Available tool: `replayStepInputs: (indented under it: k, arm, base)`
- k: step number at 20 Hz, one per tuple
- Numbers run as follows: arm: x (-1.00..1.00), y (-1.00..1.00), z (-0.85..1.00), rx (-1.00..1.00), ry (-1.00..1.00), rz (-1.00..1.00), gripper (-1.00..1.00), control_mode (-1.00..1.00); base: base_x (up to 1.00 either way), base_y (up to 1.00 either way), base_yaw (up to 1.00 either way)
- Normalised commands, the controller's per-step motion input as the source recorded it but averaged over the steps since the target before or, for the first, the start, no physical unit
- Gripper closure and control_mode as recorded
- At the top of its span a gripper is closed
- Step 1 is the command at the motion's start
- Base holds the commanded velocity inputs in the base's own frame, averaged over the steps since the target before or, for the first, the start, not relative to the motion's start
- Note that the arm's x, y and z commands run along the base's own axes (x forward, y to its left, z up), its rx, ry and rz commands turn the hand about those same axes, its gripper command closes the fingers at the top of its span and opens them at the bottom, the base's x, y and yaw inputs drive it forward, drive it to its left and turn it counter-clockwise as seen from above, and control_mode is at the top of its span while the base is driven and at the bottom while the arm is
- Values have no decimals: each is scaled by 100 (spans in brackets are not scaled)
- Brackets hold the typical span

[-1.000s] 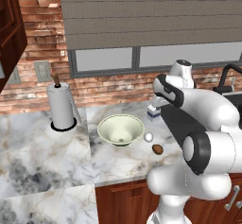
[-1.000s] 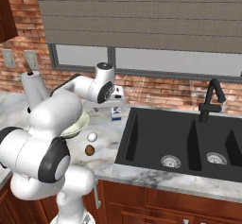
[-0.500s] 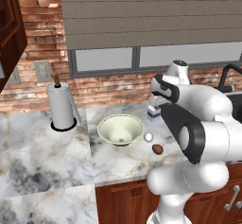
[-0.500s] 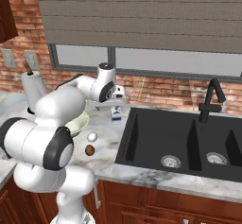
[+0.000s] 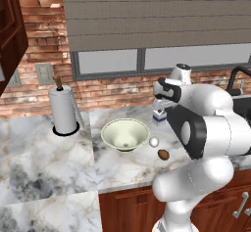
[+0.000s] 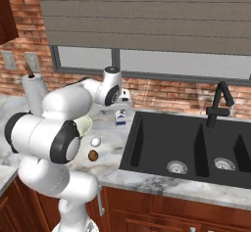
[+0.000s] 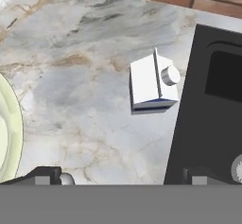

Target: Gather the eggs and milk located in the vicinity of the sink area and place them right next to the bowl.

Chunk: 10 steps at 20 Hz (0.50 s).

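From the hand camera I look almost straight down on the milk (image 7: 153, 82), a small white carton with a blue band, standing upright on the marble counter (image 7: 71, 76). It sits at about 12 o'clock from the gripper (image 7: 125, 176), well ahead of the 2 dark fingertips (image 7: 47, 175) and touching neither. The tips stand far apart, so the claw is released and holds nothing. The black sink (image 7: 208, 100) runs just beside the carton at its 3 o'clock, and the bowl (image 7: 9, 138) shows its rim at 9 o'clock.

In the left base view the carton (image 5: 159, 114) stands at roughly 2 o'clock from the bowl (image 5: 125, 134), partly hidden behind the arm. The white egg (image 5: 154, 141) lies just beside the bowl's rim at 3 o'clock, and the brown egg (image 5: 163, 154) lies near it at 5 o'clock; I think they sit slightly apart, though the gap is small. A paper-towel roll (image 5: 63, 109) stands at 10 o'clock from the bowl.

In the right base view the milk (image 6: 120, 119) stands just beside the sink's (image 6: 186, 148) rim, with the hand above it.
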Motion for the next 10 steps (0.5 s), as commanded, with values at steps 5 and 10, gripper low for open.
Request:
replayStepInputs:
  k: [5, 10]
  arm:
    - [24, -4, -17, 0, 0, 0, -100, -100]
    - [24, -6, -18, 0, 0, 0, -100, -100]
  base:
    - [0, 0, 0]
    - [0, 0, 0]
